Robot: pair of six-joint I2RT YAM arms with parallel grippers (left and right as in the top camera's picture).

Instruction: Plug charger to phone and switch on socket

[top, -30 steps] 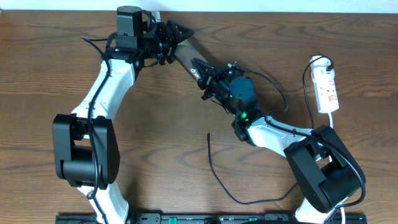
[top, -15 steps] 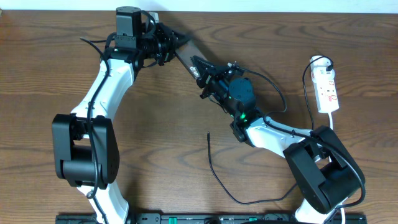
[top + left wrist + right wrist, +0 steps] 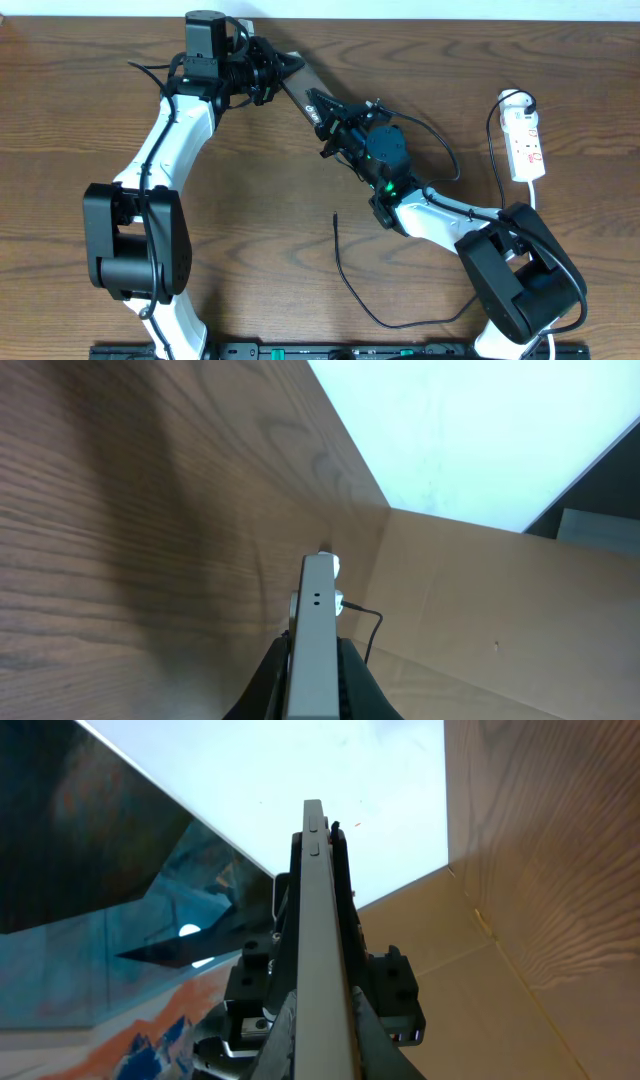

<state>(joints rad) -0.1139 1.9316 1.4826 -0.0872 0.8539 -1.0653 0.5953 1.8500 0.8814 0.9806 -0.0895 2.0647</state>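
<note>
The phone, a brown-black slab, hangs above the table at the back centre, held at both ends. My left gripper is shut on its far-left end and my right gripper is shut on its near-right end. Each wrist view shows the phone edge-on, as a grey strip clamped between the dark fingers. The charger, a thin black cable, lies loose on the wood in front, its tip pointing away from me. The socket, a white strip with red marks, lies at the right.
The white cord leaves the socket's near end, and a black plug sits at its far end. My right arm's base stands at the front right, my left arm's base at the front left. The table's back edge runs just behind the phone.
My left gripper's fingers, spread wide around the phone's end a second ago, have closed onto it. The right gripper and the phone have stayed in place.
</note>
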